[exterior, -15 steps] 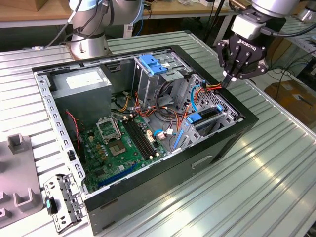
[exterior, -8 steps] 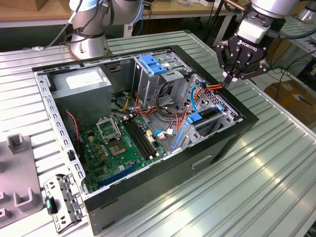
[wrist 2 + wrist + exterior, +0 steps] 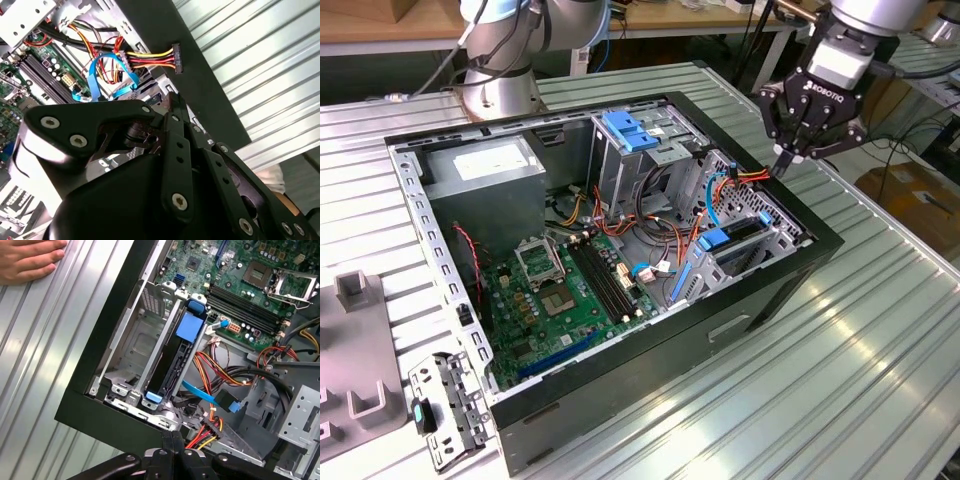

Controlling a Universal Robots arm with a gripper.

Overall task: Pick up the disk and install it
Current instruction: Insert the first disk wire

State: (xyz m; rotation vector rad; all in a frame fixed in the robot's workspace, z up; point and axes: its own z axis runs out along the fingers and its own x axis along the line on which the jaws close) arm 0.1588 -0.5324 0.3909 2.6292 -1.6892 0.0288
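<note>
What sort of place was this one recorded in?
Likely a robotics lab or workshop: an open computer case on a ribbed metal table, the arm's base mounted behind it, wooden workbenches beyond.

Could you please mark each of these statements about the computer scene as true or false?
1. The disk stands on edge in a metal bay inside the case. True.
2. The pincer is gripping the disk. False: its jaws are shut and it hangs by the case's edge, apart from the disk.
3. A hand rests on the ribbed table beside the case. True.
4. The case is closed with a side panel. False: it lies open, with the motherboard showing.
</note>
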